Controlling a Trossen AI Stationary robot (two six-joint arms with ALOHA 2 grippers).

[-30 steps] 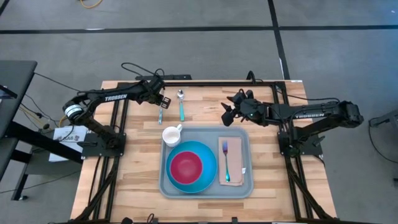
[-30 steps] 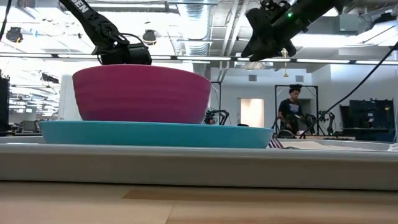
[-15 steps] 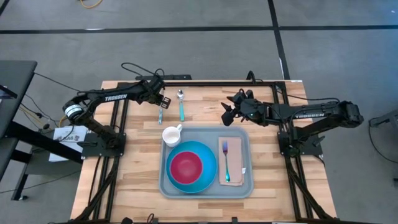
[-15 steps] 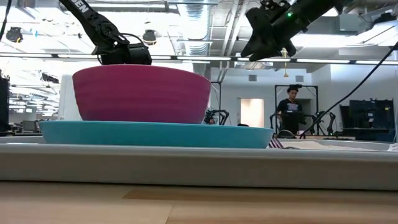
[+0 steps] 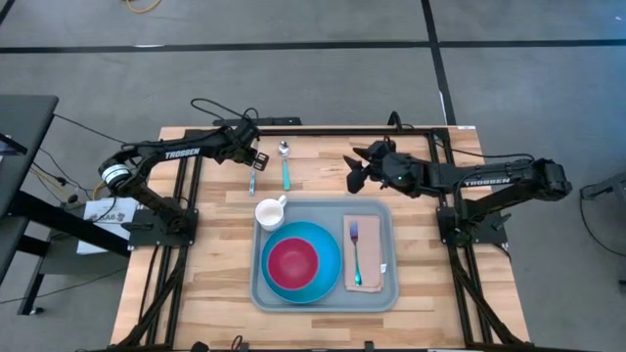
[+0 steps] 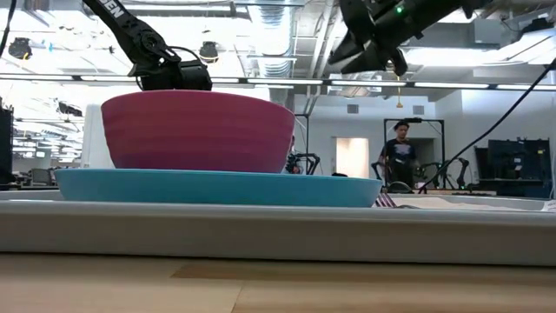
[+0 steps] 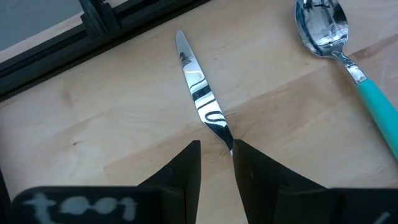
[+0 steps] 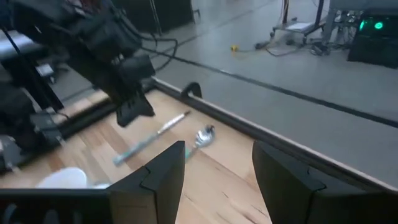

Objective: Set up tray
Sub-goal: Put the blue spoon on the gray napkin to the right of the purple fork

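**Left pincer hovers over the knife while the tray sits loaded**

The tray (image 5: pixel 326 298) lies flat on the wooden desk (image 5: pixel 220 264), toward the near edge and roughly centred between the two arms. On it rest a round blue plate (image 5: pixel 328 279) carrying a magenta bowl (image 5: pixel 292 263), a white cup (image 5: pixel 270 212) in the far left corner, and a tan napkin (image 5: pixel 377 256) along the right side with a teal-handled fork (image 5: pixel 356 250) lying on top. In the low view the bowl (image 6: pixel 198 130) sits on the plate (image 6: pixel 217 187), behind the tray's pale rim (image 6: pixel 278 231).

Beyond the tray, on bare wood, a knife (image 5: pixel 252 176) and a teal-handled spoon (image 5: pixel 285 164) lie side by side, a little apart. The left pincer (image 5: pixel 257 157) hovers above the knife; in the left wrist view its fingers (image 7: pixel 186 174) appear narrow on either side of the blade (image 7: pixel 202 99) near the handle end, though they do not touch it. The spoon (image 7: pixel 348 62) lies off to one side of them.

The right pincer (image 5: pixel 356 174) hovers above the desk beyond the tray's far right corner, its fingers (image 8: pixel 163 180) about half open and holding nothing. Its wrist view looks across at the left arm (image 8: pixel 106 43), the knife (image 8: pixel 152 138) and the spoon (image 8: pixel 202 135).

A person (image 6: pixel 400 156) stands in the room behind.
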